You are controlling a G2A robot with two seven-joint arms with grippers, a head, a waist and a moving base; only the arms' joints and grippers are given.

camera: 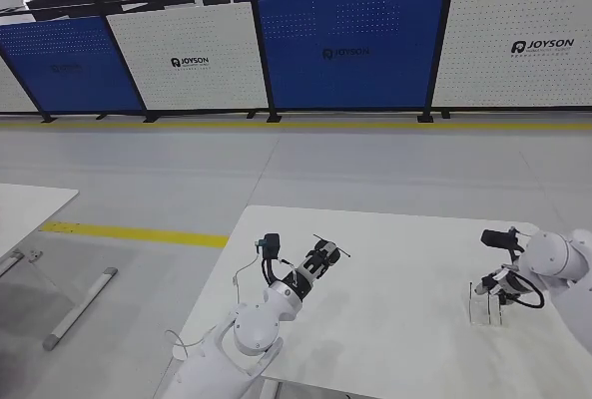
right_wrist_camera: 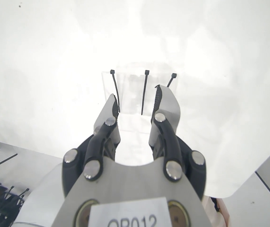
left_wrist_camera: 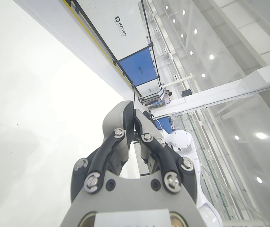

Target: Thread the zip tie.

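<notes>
I see a clear holder (camera: 485, 307) near the right edge of the surface (camera: 395, 329). Three black zip ties stand up in it in a row, with their square heads on top. The middle zip tie (right_wrist_camera: 145, 90) is straight up. The left one (right_wrist_camera: 115, 88) and the right one (right_wrist_camera: 171, 79) lean a bit.

My right gripper (right_wrist_camera: 136, 92) is open. It hangs just over the holder and holds nothing. Its two fingers are spread wide, and the middle zip tie sits in the gap between them, a little farther out. I cannot tell if a finger touches a tie.

A dark heap of more ties (right_wrist_camera: 0, 199) lies past the surface's edge. I cannot tell what it lies on.

Farther in, toward the left side of the surface, my left gripper (left_wrist_camera: 133, 109) is up off the surface. It is pinched tight on one zip tie (left_wrist_camera: 134, 93). The thin black strip is clamped between the finger pads, and its end pokes out past the tips. The two grippers are well apart.
</notes>
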